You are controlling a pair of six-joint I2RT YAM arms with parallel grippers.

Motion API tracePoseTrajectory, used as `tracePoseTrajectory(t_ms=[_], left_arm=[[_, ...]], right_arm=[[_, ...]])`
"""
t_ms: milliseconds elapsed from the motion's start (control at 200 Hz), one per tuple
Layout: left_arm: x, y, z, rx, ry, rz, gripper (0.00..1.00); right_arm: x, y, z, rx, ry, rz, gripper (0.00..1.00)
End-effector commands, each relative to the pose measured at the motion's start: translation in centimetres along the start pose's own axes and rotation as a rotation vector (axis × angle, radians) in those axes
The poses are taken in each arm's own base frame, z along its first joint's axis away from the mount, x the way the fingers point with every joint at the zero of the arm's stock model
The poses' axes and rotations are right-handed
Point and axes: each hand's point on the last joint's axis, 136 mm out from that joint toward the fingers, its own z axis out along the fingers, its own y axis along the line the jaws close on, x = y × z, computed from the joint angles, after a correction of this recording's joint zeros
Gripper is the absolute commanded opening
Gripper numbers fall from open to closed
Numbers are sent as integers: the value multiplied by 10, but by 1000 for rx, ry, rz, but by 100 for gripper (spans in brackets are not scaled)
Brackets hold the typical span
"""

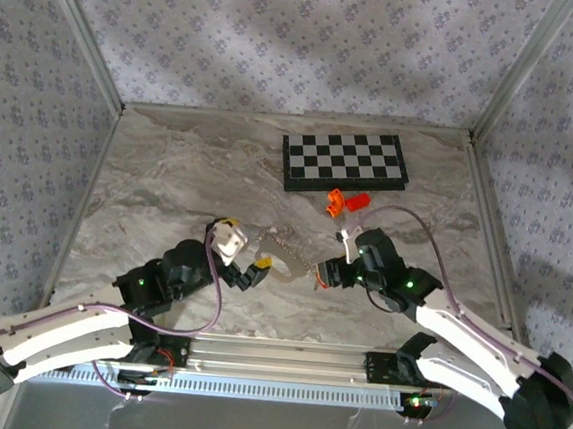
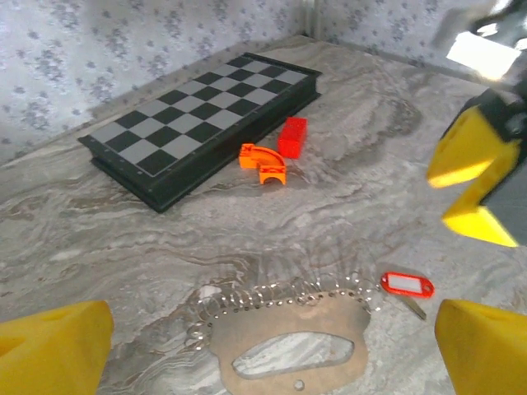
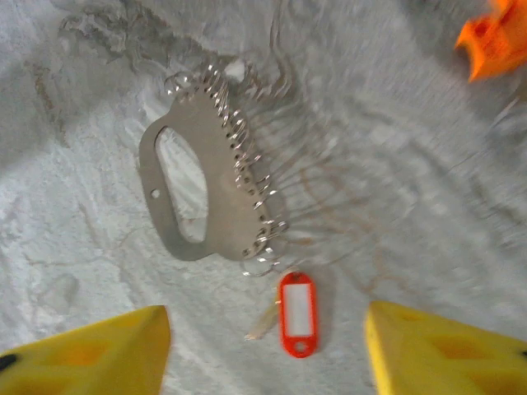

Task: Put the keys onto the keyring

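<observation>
Where the two arms meet over the marble tabletop [image 1: 170, 174], both hands are released and hold nothing. The left gripper [image 2: 272, 354] has its yellow fingers [image 2: 49, 346] spread as wide as they go. It hovers well above the table, to the left of the keyring [image 2: 329, 317], and neither fingertip touches it. The right gripper [image 3: 268, 354] also stands with its fingers [image 3: 445, 354] well apart, just off the end of the keyring where the key [image 3: 297, 313] lies. Its jaws have a bare gap between them and rest on nothing.

There is one keyring, lying flat on the table between the two grippers. It is a pale beige oval plate with a large oval cut-out and one small hole in its band. A row of small silvery links [image 3: 247, 177] fans out along its far long edge.

There is one key, flat on the table just beside the right-hand end of the keyring, near the last links but not threaded through them. Its red plastic tag has a white window, and a short silver blade angles out from the tag.

Farther from the keyring, near its right-hand end, sit two plastic pieces close together: one curved orange piece [image 2: 263, 162] and one red block [image 2: 291, 136]. Just past them lies one black-and-white chessboard [image 2: 206, 111], closed and flat.
</observation>
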Motion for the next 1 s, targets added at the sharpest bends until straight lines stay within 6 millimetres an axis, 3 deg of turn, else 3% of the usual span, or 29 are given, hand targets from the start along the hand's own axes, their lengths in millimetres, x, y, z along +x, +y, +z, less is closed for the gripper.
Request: tracePoseTrajectory(t_ms=[0, 110, 170, 450, 710, 875, 995], left_arm=[[-24, 27, -8, -138, -54, -65, 100], [-23, 59, -18, -301, -49, -125, 100], [-20, 74, -24, -369, -35, -132, 99], [-5, 135, -60, -648, -37, -145, 100], [24, 173, -82, -822, -14, -107, 100], [48, 191, -94, -940, 12, -92, 100], [63, 200, -101, -1023, 28, -84, 99]], right_arm=[[-13, -20, -20, 111, -64, -34, 76], [-27, -34, -34, 163, -136, -37, 88], [-32, -40, -40, 183, -167, -31, 100], [-47, -76, -54, 291, -274, 27, 100], [-57, -108, -65, 395, -356, 93, 100], [-51, -132, -72, 516, -360, 114, 100], [-47, -139, -72, 523, -372, 124, 100]])
